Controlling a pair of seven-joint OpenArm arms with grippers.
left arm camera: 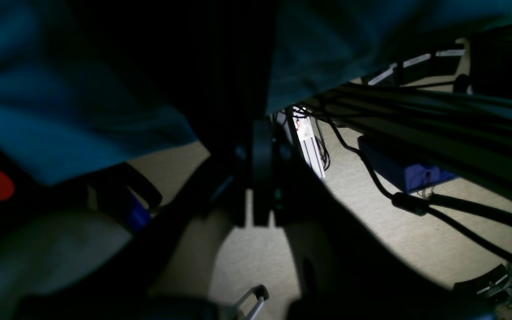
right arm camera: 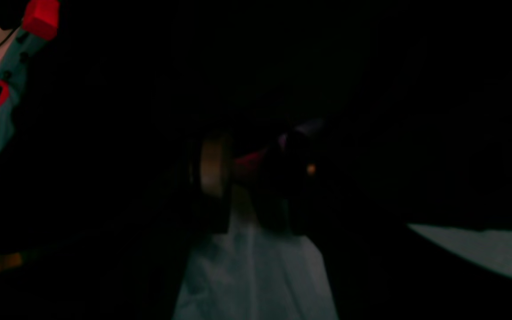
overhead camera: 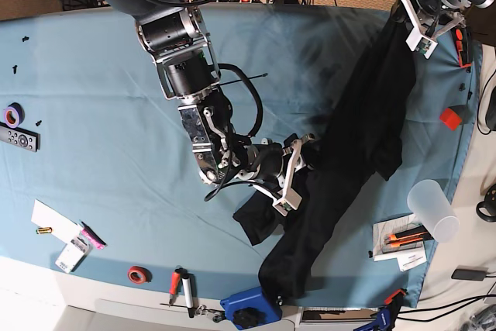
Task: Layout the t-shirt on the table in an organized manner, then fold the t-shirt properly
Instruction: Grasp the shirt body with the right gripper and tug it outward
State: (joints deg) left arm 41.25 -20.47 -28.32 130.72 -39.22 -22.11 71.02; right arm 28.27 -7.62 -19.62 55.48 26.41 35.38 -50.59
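while left gripper (overhead camera: 412,7) pinches black t-shirt (overhead camera: 353,160) at far worktop (overhead camera: 93,114) corner, shirt stretches down from it; right gripper (overhead camera: 298,172) spread, shirt folds between fingers.

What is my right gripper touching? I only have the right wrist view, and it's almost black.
Observer: The right gripper sits with its jaws apart against the edge of the black t-shirt.
Operator: Where's the rest of the shirt?
Observer: It stretches in a long band from the near edge of the table up to its far corner.
Operator: And the left gripper?
Observer: The left gripper is shut on the shirt's far end, holding it lifted.
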